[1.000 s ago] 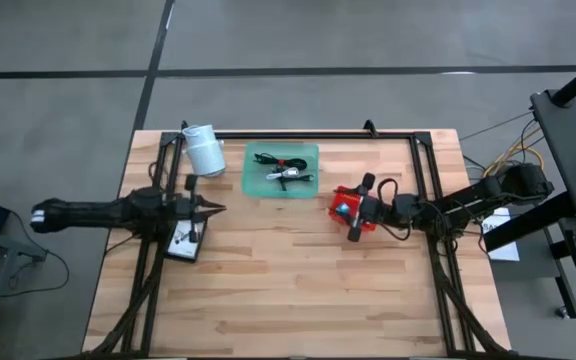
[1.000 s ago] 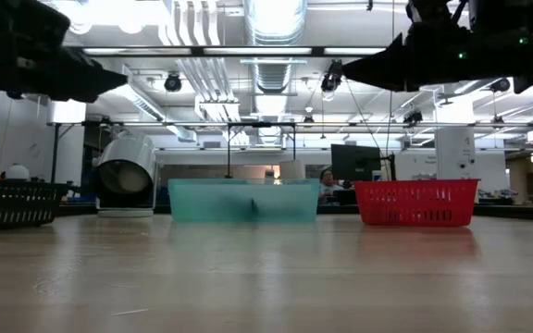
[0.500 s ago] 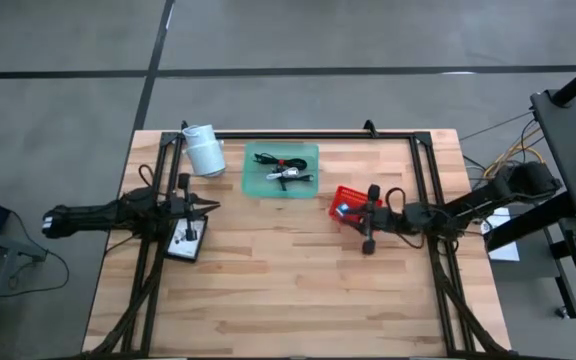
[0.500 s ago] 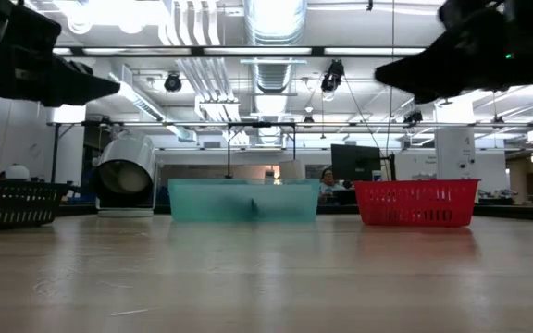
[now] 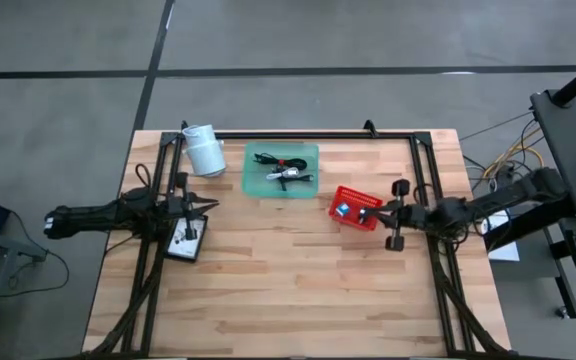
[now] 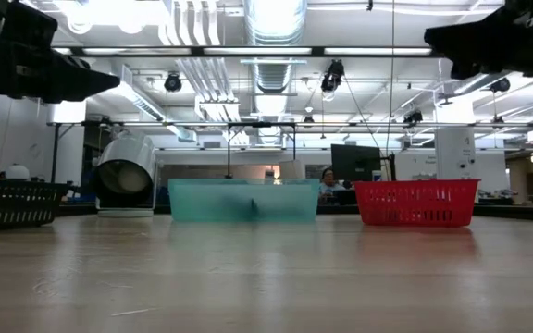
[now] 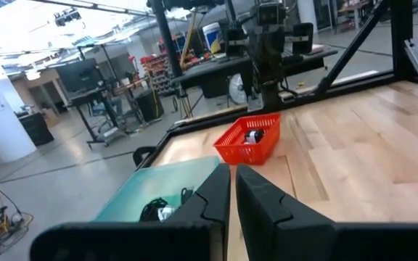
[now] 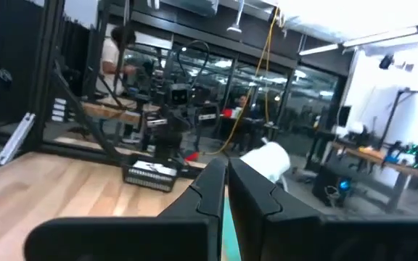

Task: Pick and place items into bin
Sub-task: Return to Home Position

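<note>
Cables point(image 5: 274, 160), thin and black, lie tangled in the teal tray point(image 5: 310, 150) at the far middle of the tabletop point(image 5: 298, 290). They run mostly across the tray's width, and a little silver piece point(image 5: 290, 177) sits among them at a slight angle. Over on the left, the white cards point(image 5: 186, 237) are down in the black basket point(image 5: 172, 250), whose long axis is a touch off square to the tabletop's edge. The left gripper point(image 5: 208, 205) hangs over that basket's far end, its arm stretched out level and pointing toward the middle. Its fingers point(image 7: 216, 199) are closed to a sliver, with nothing in them. The right gripper point(image 5: 380, 212) faces it from the other side, arm high and level, tip above the right end of the red basket point(image 5: 360, 200), which sits on a diagonal. Its fingers point(image 8: 210, 187) are pressed together and empty too. A small item shows inside the red basket, too small to name. The white roll point(image 5: 203, 152) sits left of the tray, apart from it.
</note>
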Robot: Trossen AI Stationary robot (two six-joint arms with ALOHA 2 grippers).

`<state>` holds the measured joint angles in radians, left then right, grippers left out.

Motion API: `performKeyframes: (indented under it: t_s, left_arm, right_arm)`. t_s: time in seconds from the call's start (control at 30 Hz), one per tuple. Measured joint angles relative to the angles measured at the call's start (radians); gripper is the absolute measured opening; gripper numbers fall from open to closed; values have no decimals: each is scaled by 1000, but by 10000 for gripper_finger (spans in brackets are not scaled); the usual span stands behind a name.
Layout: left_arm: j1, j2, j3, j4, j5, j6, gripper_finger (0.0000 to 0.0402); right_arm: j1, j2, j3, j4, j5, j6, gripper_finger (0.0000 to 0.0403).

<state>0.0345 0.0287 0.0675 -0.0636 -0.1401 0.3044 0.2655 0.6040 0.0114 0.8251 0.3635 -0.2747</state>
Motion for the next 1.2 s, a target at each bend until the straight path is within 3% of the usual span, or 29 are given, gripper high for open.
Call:
performKeyframes:
  t_s: [0.1, 0.23, 0.33, 0.57, 0.8, 1.2]
  left_arm:
    - [0, 6, -5, -2, 0, -3, 8]
    - [0, -1, -3, -42, -52, 13, 8]
    - [1, -1, -4, -43, -79, -33, 8]
    - [0, 1, -9, -49, 58, -115, 8]
    - [0, 6, -40, 27, 136, -142, 8]
    - [0, 68, -60, 75, 139, -168, 8]
  right_arm:
    - [-1, -110, -1, -102, 29, -20, 8]
    - [-1, -276, -1, -298, 165, 14, 8]
    - [-1, -392, -1, -443, 157, 58, 8]
    - [-2, -579, -1, -761, 110, 162, 8]
    - [-5, -595, -1, -764, 115, 137, 8]
    - [-4, -589, -1, -764, 126, 146, 9]
